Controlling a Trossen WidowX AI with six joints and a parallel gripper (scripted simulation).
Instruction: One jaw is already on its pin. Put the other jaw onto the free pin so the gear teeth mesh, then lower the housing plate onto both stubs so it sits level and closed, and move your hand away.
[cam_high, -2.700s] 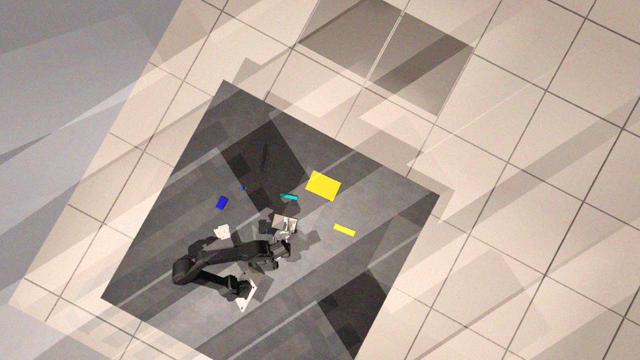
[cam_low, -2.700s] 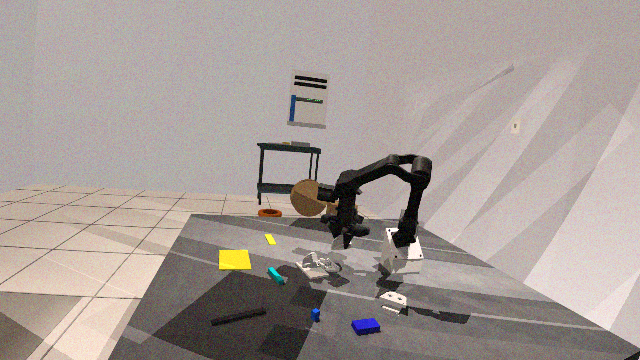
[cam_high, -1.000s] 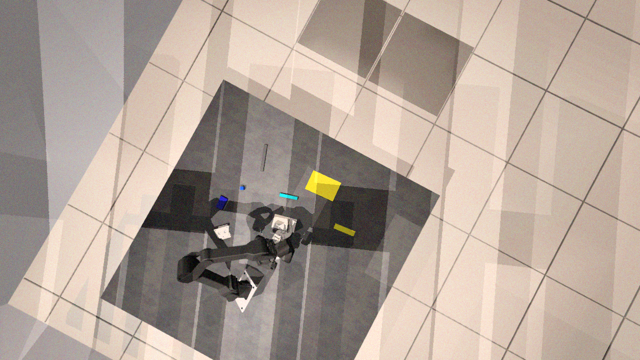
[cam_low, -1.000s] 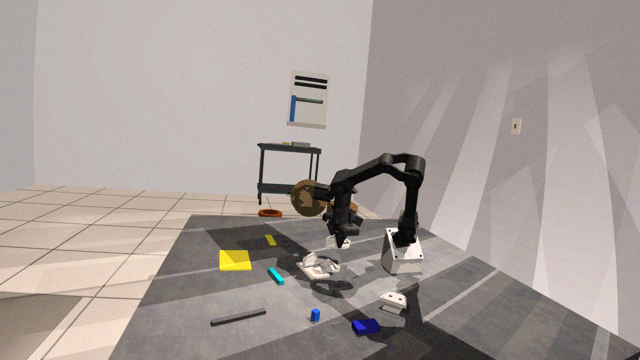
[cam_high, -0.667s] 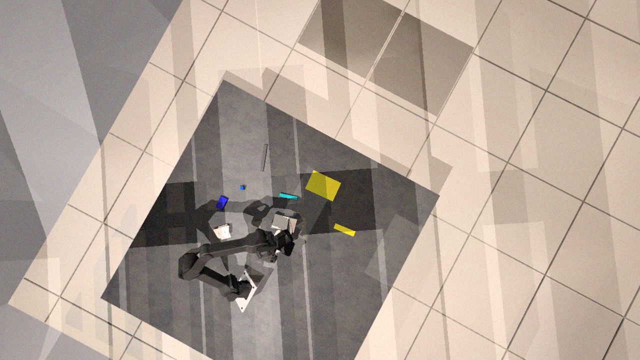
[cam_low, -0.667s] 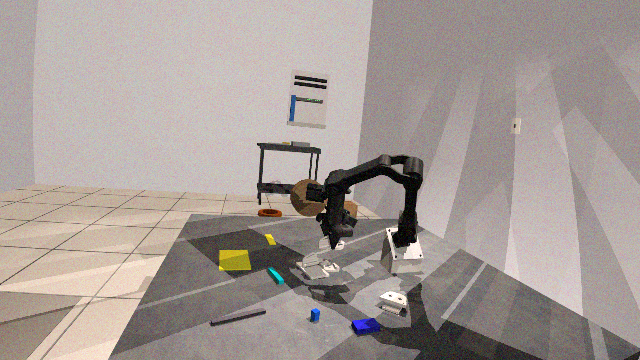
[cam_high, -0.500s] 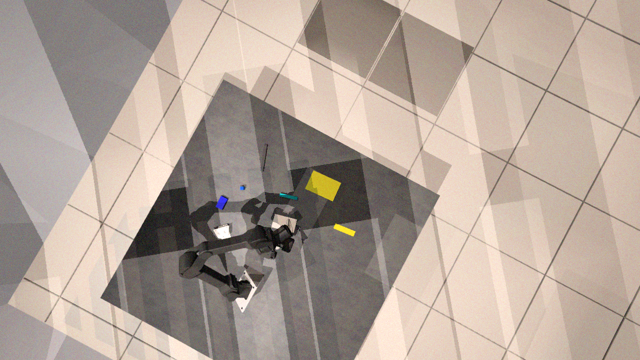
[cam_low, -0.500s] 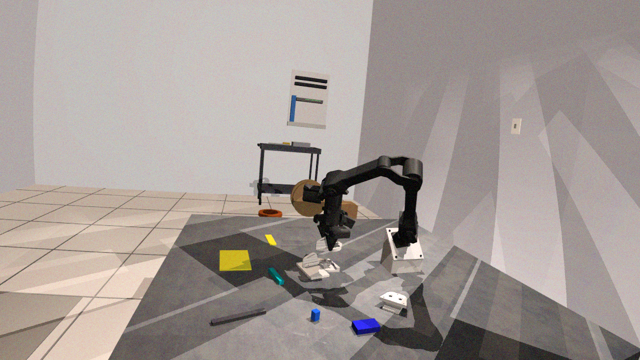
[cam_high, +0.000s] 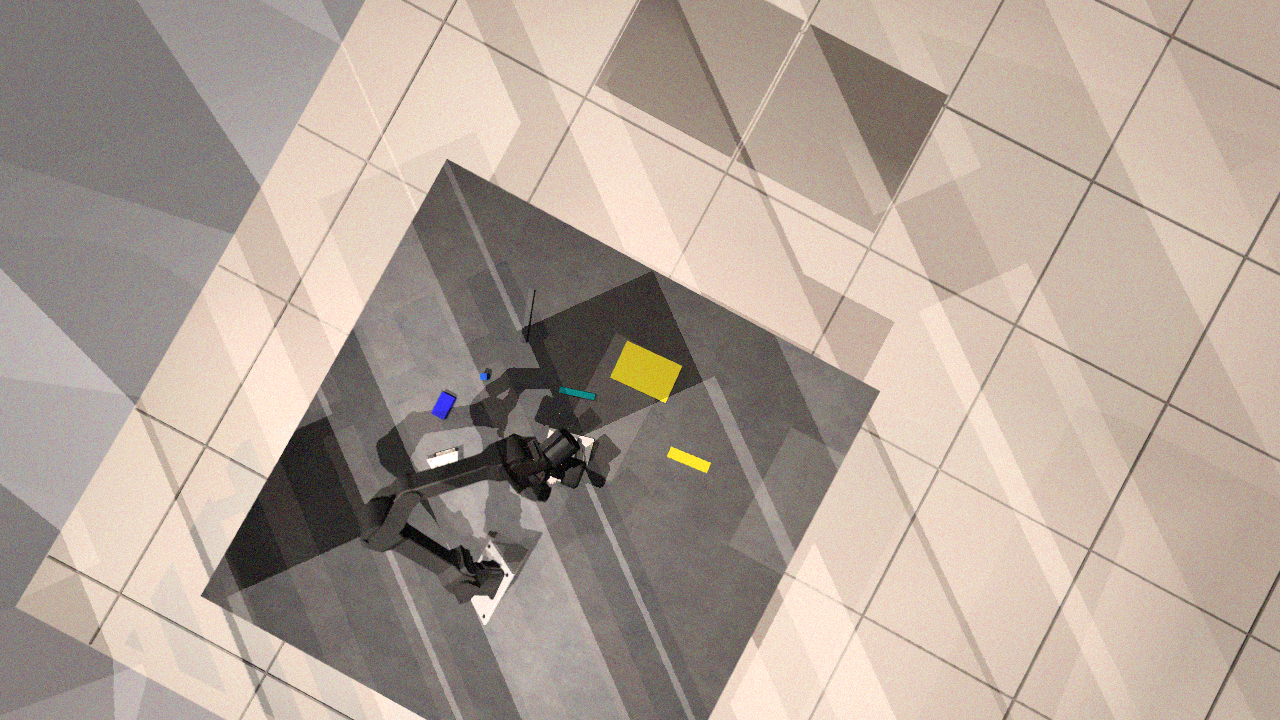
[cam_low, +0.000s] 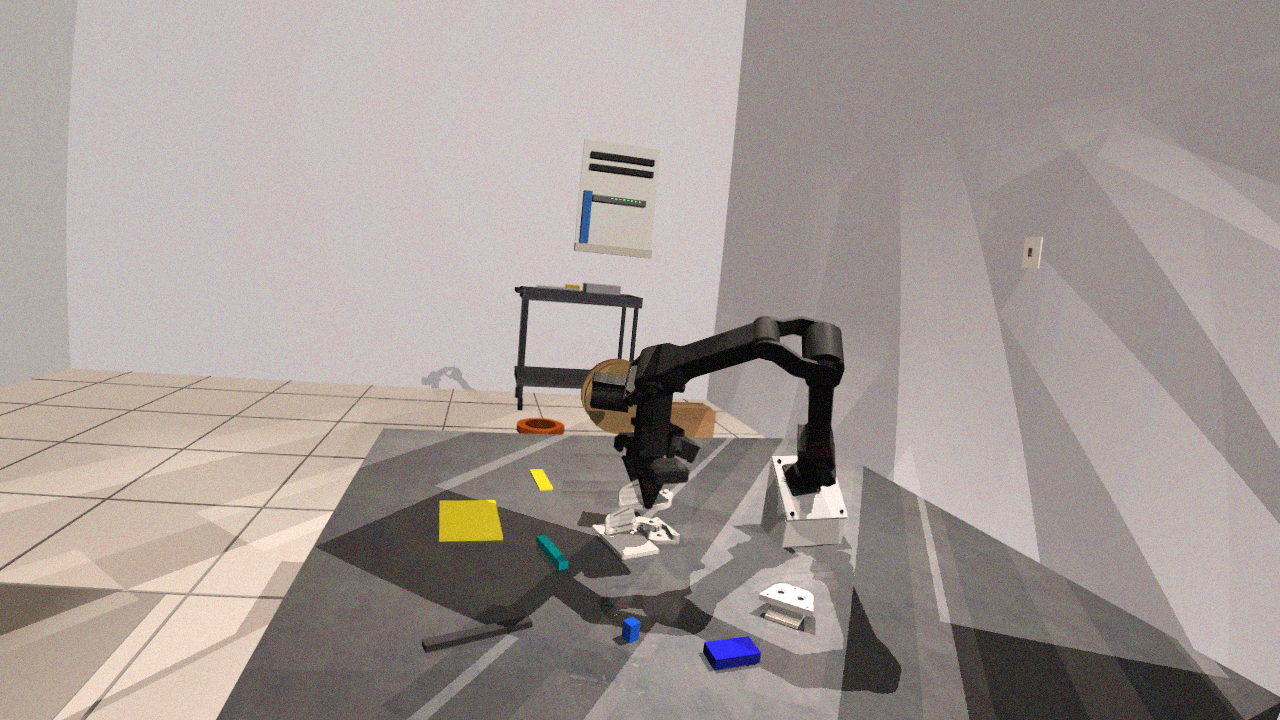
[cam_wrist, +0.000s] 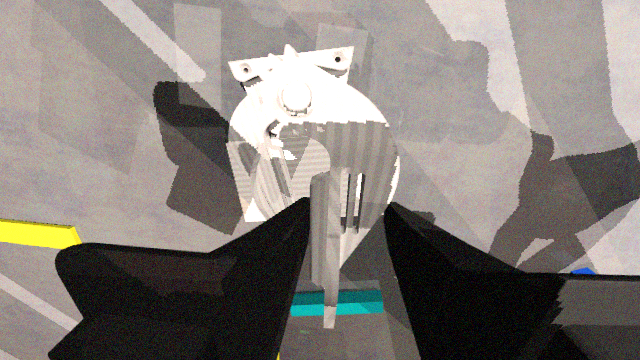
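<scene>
My gripper (cam_low: 649, 503) (cam_wrist: 347, 208) is shut on a white jaw (cam_wrist: 350, 102) with gear teeth and a round hub at its far end. The jaw hangs low over the white base (cam_high: 586, 440) (cam_low: 640, 551) (cam_wrist: 327, 54). In the wrist view it covers most of the base, including the pins, so I cannot tell whether the hub is over the free pin or the teeth mesh. The other white jaw (cam_low: 617, 522) is on the base, its fin upright. The white housing plate (cam_high: 443, 458) (cam_low: 787, 596) lies apart from the base, on the arm's side, with two holes showing.
A teal bar (cam_high: 577, 393) (cam_low: 552, 552) (cam_wrist: 360, 308) lies near the base. A yellow sheet (cam_high: 646, 370) (cam_low: 469, 521), yellow strip (cam_high: 688, 459) (cam_low: 540, 480), blue block (cam_high: 443, 404) (cam_low: 732, 652), small blue cube (cam_low: 631, 629) and dark bar (cam_low: 476, 635) lie around.
</scene>
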